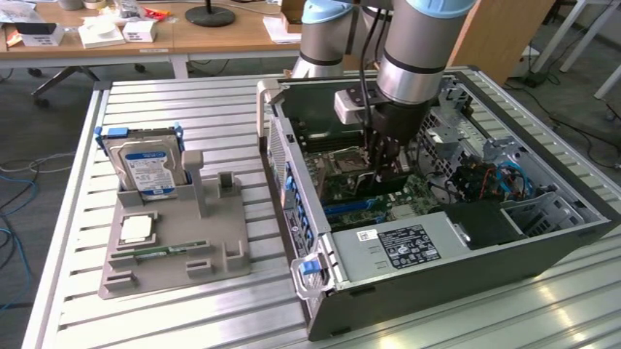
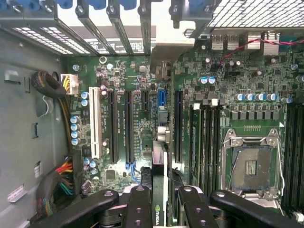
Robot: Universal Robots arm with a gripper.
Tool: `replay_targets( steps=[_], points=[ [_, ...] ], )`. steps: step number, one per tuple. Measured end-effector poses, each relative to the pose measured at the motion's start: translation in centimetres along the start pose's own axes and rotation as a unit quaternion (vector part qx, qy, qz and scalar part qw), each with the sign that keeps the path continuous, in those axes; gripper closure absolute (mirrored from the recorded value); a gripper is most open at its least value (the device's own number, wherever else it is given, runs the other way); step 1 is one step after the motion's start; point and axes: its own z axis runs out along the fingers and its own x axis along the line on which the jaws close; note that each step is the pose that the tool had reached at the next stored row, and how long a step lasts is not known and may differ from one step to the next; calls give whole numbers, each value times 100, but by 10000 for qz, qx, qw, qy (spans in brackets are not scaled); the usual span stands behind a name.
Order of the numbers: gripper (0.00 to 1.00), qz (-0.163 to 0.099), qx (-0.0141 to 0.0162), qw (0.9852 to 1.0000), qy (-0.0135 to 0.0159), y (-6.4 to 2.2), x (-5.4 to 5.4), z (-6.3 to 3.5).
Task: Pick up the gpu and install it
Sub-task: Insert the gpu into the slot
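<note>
The tool [image 1: 385, 169] pinches the gpu [image 2: 158, 183] by its flat faces and holds it edge-down, so its connector edge faces the motherboard [image 2: 142, 76]. The card hangs inside the open computer case [image 1: 543, 247]. The case lies on its side on the bench [image 1: 194, 102], likely so the slots [image 2: 128, 126] face upward. The card runs parallel to them.

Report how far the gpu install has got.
Done: the thin flat black gpu card is picked up, clamped edge-on between the fingers of the gripper. In hand: it hangs inside the open grey computer case, over the long black expansion slots of the green motherboard. Left: seating it; it does not yet look pressed into a slot.
</note>
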Motion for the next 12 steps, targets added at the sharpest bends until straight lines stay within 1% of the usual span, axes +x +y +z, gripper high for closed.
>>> replay_targets(
  steps=[3, 12],
  points=[
    [74, 0, 0, 10000, 0, 1, 1, 26],
    [74, 2, 0, 10000, -3, 9, 43, 27]
  ],
)
